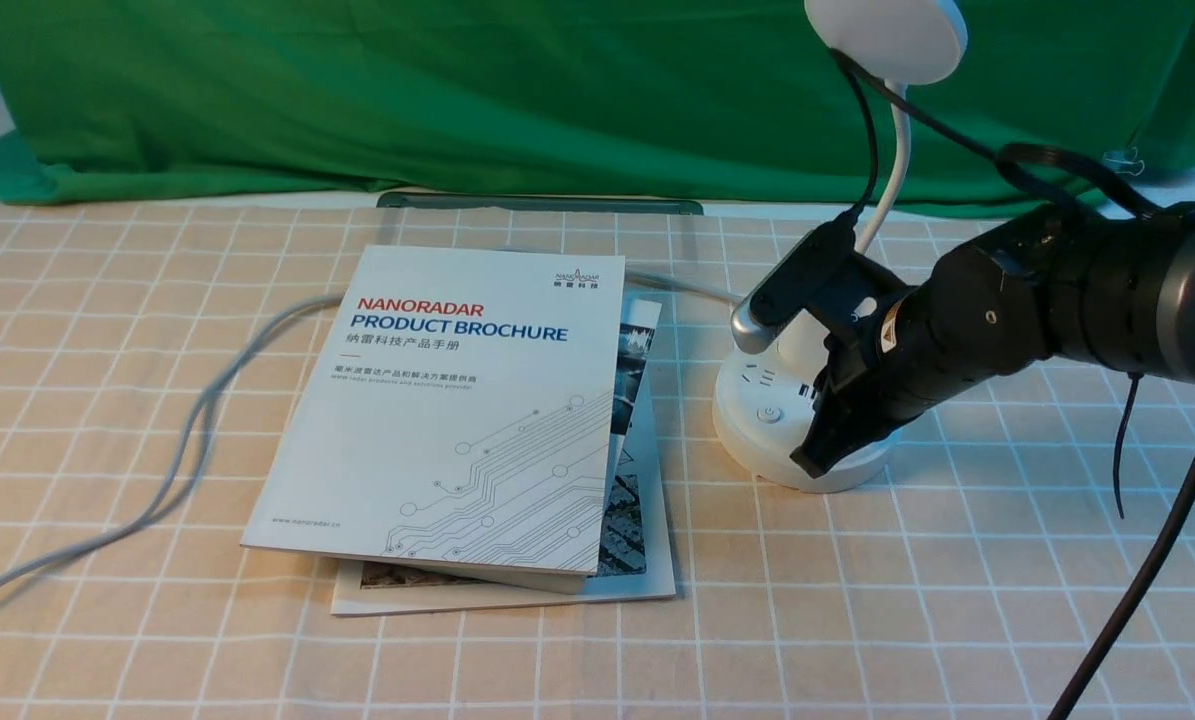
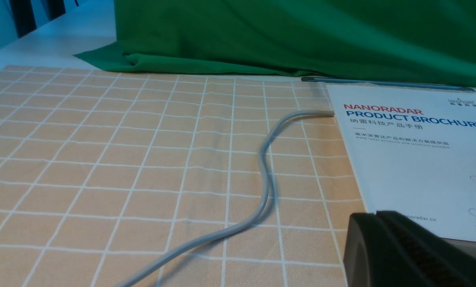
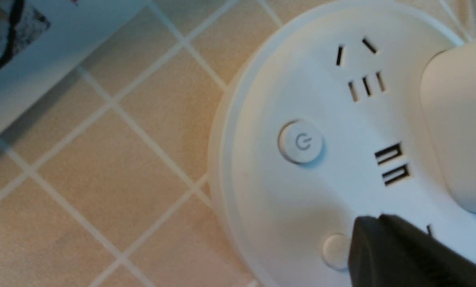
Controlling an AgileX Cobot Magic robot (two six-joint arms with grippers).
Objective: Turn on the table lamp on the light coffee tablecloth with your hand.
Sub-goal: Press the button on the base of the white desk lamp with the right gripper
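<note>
The white table lamp (image 1: 762,445) stands on the light coffee tablecloth (image 1: 907,600), with its round head (image 1: 887,35) high up on a thin neck. My right gripper (image 1: 812,462) is shut, its pointed tip down at the front edge of the lamp's base. In the right wrist view the closed fingertips (image 3: 371,223) sit over the base (image 3: 261,207), right beside a plain round button (image 3: 333,250). The power button (image 3: 301,141) lies clear of the tip. My left gripper (image 2: 375,217) is held up at the near left, its fingers together and holding nothing.
Three stacked brochures (image 1: 457,400) lie left of the lamp. A grey cable (image 1: 187,440) runs from under them toward the near left edge. A green cloth (image 1: 457,90) hangs along the back. A black cable (image 1: 1147,560) droops from the right arm.
</note>
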